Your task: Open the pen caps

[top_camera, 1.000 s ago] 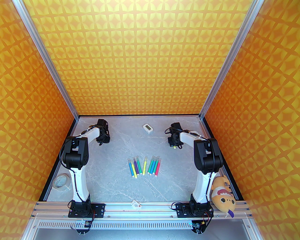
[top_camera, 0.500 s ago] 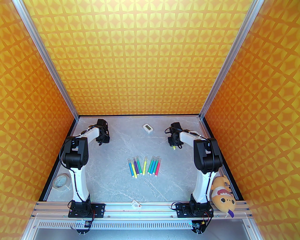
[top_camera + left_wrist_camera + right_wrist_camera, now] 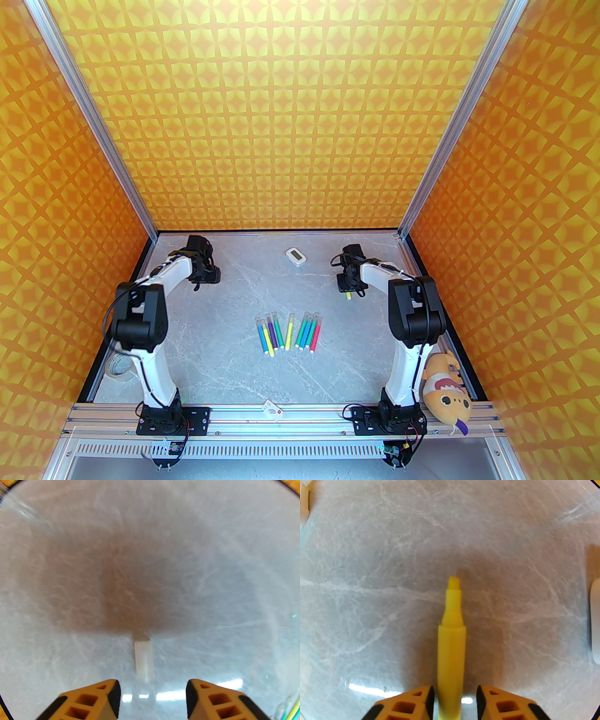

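lying on the table, a blurry pale cap, probably free, faces the parted left hand; the right hand gapes around a yellow pen.

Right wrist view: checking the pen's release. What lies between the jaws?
The uncapped yellow pen, flat on the table between the right gripper's open jaws, with bare table showing beside its right edge; seen in the right wrist view.

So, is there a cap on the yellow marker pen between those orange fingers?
No, the yellow marker pen shows its bare stepped tip, uncapped.
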